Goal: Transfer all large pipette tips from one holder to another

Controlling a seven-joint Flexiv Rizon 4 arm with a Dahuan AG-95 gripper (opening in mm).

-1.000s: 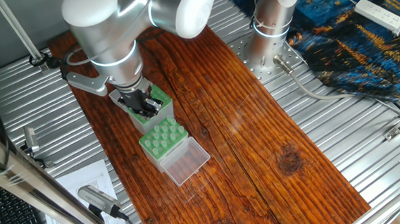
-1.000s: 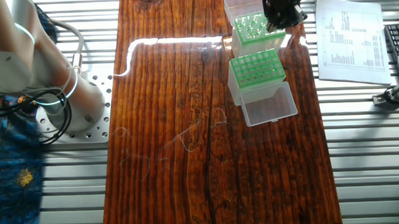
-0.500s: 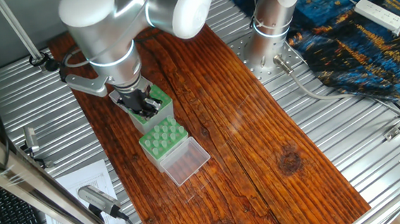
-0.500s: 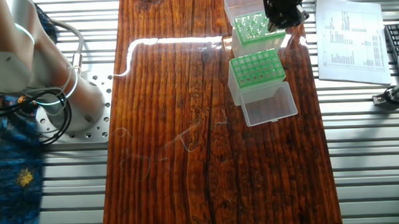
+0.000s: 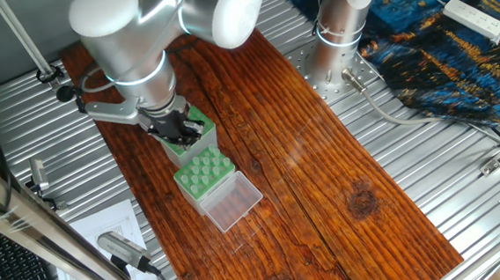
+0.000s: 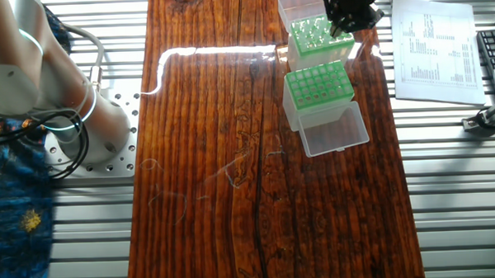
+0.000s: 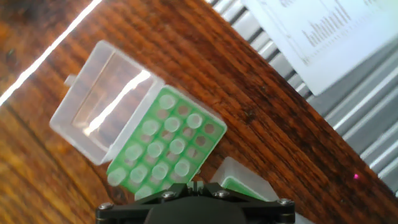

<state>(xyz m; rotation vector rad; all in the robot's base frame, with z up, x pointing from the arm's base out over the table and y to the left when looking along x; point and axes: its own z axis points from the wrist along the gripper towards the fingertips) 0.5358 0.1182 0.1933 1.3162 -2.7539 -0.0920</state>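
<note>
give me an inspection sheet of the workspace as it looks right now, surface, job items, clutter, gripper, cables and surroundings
Surface: dark wooden board lying on ribbed metal table.
Job's things: two green racks with open clear lids side by side; far rack holds pipette tips in many holes, some holes bare; near rack, contents hard to tell.
Clutter: printed sheet beside the board.
Grippers: gripper low over the far rack; jaws closed.
Cables: grey cable running from the arm base; white power strip.
Surroundings: blue patterned cloth; keyboard at the edge.
</note>
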